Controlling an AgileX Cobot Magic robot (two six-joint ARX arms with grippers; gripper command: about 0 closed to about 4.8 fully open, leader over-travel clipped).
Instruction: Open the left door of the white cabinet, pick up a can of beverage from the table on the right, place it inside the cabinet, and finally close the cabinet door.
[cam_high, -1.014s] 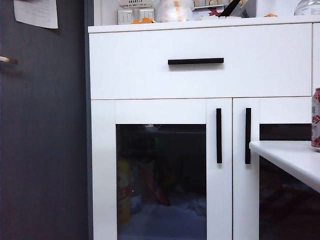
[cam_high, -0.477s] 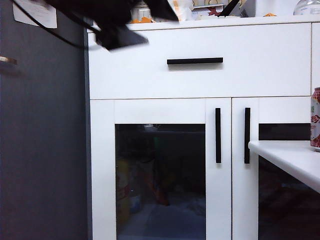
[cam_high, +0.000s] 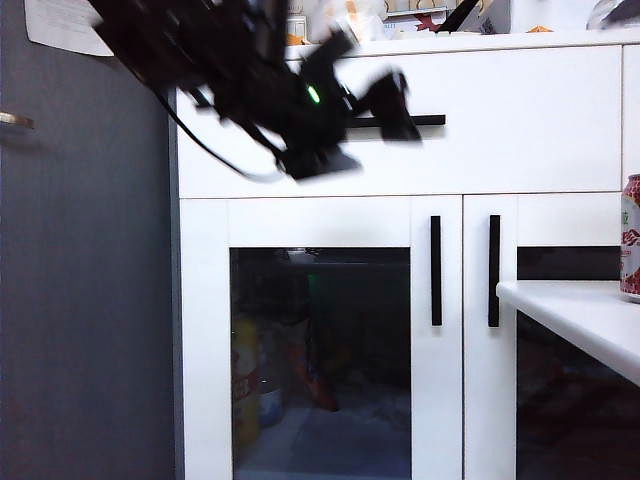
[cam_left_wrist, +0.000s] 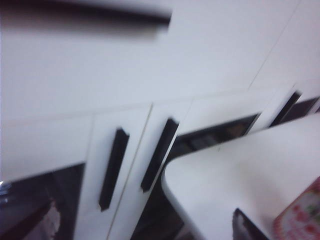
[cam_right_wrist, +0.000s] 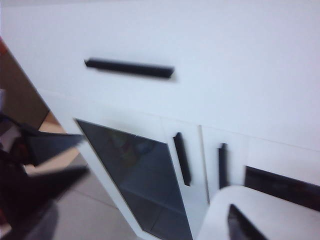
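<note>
The white cabinet fills the exterior view, with the left door shut and its black bar handle upright. My left gripper is a blurred black shape in front of the drawer, above that door, open and empty. In the left wrist view its fingertips stand wide apart, facing the two door handles. The can of beverage stands upright on the table at the right edge. In its wrist view my right gripper is open, over the table corner, facing the left door.
The drawer's horizontal black handle lies just behind the left arm. The right door's handle sits close beside the left door's. A dark grey wall borders the cabinet on the left. Packages show dimly behind the glass.
My left arm has swung in from the upper left, moving right and down across the drawer front. The doors stay shut and the can has not moved.
</note>
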